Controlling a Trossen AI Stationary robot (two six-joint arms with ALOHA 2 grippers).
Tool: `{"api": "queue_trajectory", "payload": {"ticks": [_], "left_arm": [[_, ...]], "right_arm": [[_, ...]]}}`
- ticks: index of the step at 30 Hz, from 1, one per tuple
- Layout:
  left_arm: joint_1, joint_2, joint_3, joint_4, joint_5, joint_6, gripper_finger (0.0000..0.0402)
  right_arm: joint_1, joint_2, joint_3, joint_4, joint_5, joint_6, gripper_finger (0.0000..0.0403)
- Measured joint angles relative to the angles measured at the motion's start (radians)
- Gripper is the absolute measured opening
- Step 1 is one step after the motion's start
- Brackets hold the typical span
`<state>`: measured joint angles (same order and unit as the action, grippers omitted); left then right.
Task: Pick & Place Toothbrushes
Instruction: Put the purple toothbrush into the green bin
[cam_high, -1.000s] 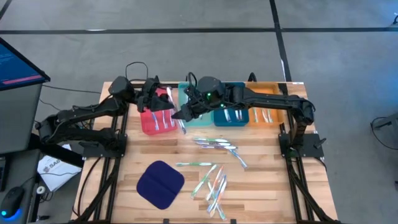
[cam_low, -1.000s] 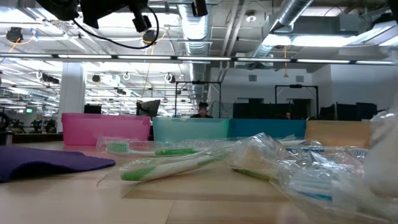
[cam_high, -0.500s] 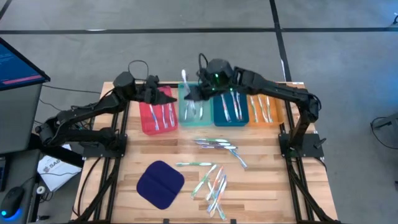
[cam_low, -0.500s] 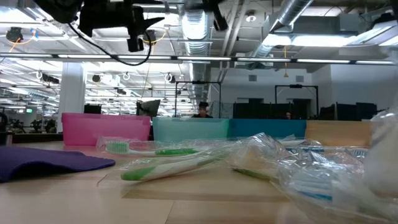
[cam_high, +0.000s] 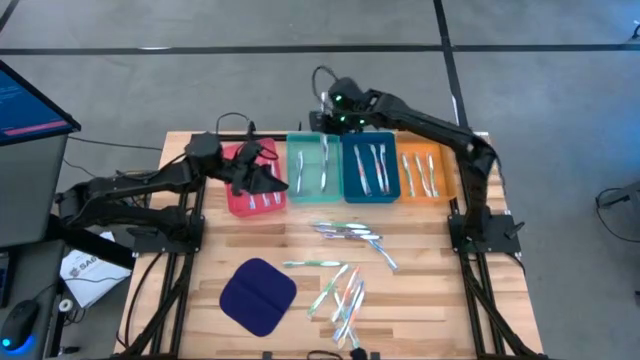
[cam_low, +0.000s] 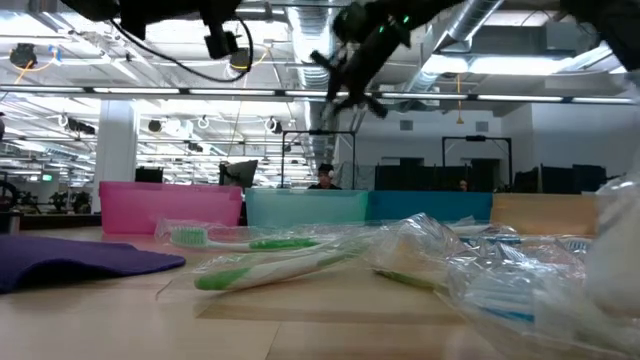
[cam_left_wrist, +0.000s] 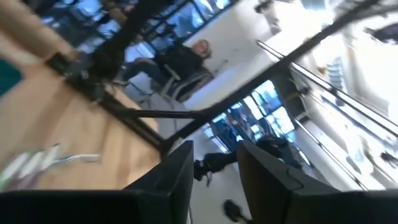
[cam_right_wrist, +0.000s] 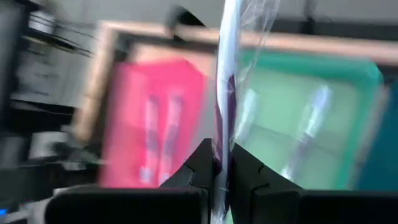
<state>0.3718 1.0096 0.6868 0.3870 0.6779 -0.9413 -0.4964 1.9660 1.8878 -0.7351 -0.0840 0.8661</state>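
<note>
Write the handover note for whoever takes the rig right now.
Right tool: shut on a wrapped toothbrush, raised over the far end of the teal tray.
Left tool: over the red tray, nothing seen in it.
Done: brushes lie in the red, teal, blue tray and orange tray.
Left: loose toothbrushes on the table beside the dark blue pad.

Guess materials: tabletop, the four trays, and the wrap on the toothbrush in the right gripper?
Tabletop: light wood planks, matte, with visible board seams.
Trays, pink, green, blue, orange: probably moulded plastic; uniform solid colours, thin rims.
Toothbrush clamped by the right gripper: clear film sleeve, likely cellophane or thin plastic, since it shines and crinkles over the handle.
</note>
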Motion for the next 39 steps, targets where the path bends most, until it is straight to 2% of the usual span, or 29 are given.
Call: {"api": "queue_trajectory", "payload": {"ticks": [3,9,14,18,23,27,39], "left_arm": [[-0.026,-0.045,0.0,-0.009,-0.01,-0.001,0.0114],[-0.063,-0.143,0.0,-0.003,-0.07,-0.005,0.0108],[-0.064,-0.209,0.0,-0.006,-0.074,-0.022,0.0106],[-0.064,-0.237,0.0,-0.008,-0.086,-0.025,0.0106],[-0.077,-0.252,0.0,-0.002,-0.092,-0.034,0.0106],[-0.101,-0.255,0.0,-0.009,-0.096,-0.035,0.0106],[-0.121,-0.256,0.0,-0.006,-0.101,-0.041,0.0106]], "right_arm": [[0.016,0.111,0.075,-0.011,0.006,0.014,0.0015],[0.04,0.34,0.297,-0.236,0.011,-0.024,0.0015],[0.05,0.428,0.425,-0.295,0.033,-0.025,0.0015],[0.053,0.503,0.439,-0.339,0.027,0.014,0.0015],[0.059,0.525,0.448,-0.378,0.05,0.017,0.0015],[0.057,0.523,0.448,-0.342,0.08,0.036,0.0015],[0.047,0.522,0.448,-0.467,-0.072,0.085,0.0015]]}}
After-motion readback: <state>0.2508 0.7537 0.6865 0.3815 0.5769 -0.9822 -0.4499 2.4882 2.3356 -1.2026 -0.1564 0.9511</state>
